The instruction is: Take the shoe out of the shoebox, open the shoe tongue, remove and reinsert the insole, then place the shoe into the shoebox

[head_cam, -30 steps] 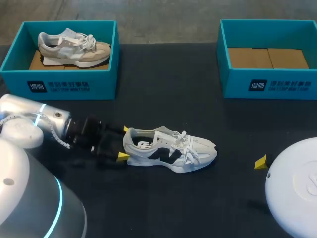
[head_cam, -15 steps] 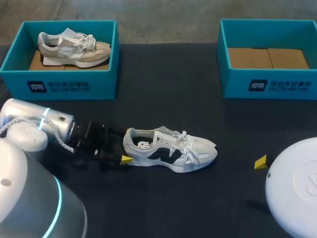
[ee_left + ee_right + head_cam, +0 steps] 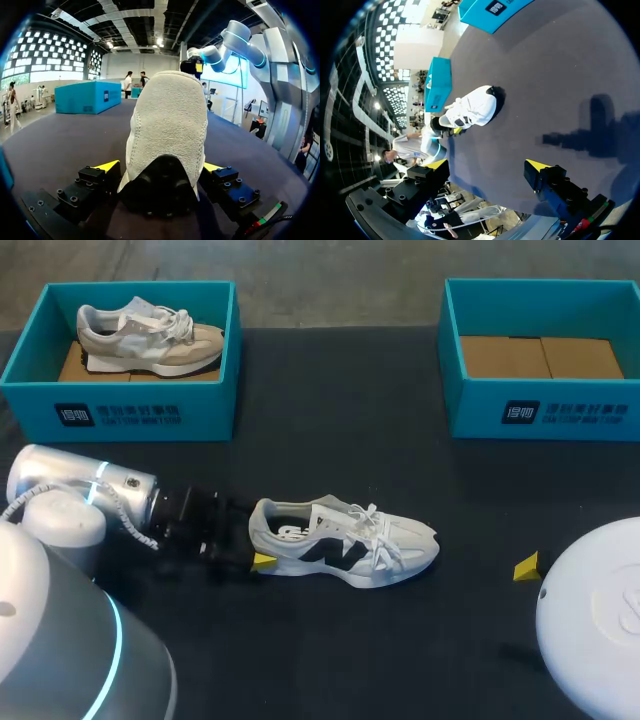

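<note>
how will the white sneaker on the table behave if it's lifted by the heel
Heel-held, the white sneaker would probably droop toe-down, since most of its length lies ahead of the left gripper. Its soft-looking upper may squash; loose laces could dangle.

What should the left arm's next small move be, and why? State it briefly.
Probably close the left hand on the heel of the white lace-up sneaker with black side marking. The heel sits between its yellow-tipped fingers, a thin gap apparently showing at one side, and the sneaker stands on the black table, so a hold seems needed before the tongue is opened.
</note>
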Robot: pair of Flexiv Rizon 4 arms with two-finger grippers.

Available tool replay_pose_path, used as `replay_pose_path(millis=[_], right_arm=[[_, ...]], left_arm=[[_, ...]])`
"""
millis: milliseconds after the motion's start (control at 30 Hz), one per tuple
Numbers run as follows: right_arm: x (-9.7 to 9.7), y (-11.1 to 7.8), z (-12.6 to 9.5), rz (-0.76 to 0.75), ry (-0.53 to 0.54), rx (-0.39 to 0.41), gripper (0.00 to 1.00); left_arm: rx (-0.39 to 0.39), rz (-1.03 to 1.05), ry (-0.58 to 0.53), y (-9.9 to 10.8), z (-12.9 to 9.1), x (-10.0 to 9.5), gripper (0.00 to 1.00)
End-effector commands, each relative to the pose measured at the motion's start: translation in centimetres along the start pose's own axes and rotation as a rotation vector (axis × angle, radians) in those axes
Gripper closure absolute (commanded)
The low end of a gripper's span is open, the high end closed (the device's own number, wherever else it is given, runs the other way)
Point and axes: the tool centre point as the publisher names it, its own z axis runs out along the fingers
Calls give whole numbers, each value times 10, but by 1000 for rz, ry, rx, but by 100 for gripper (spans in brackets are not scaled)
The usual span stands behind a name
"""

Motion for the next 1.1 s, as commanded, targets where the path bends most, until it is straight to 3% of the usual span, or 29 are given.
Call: replay_pose_path(millis=[33, 800, 1100], right_arm=[[1, -2, 0, 0, -3, -4, 0], [1, -2, 0, 0, -3, -4, 0], [1, -2, 0, 0, -3, -4, 0]], left_arm=[[2, -1, -11, -2, 0, 2, 0], [34, -19, 26, -3, 15, -2, 0], [10, 4, 10, -10, 2, 2, 0]])
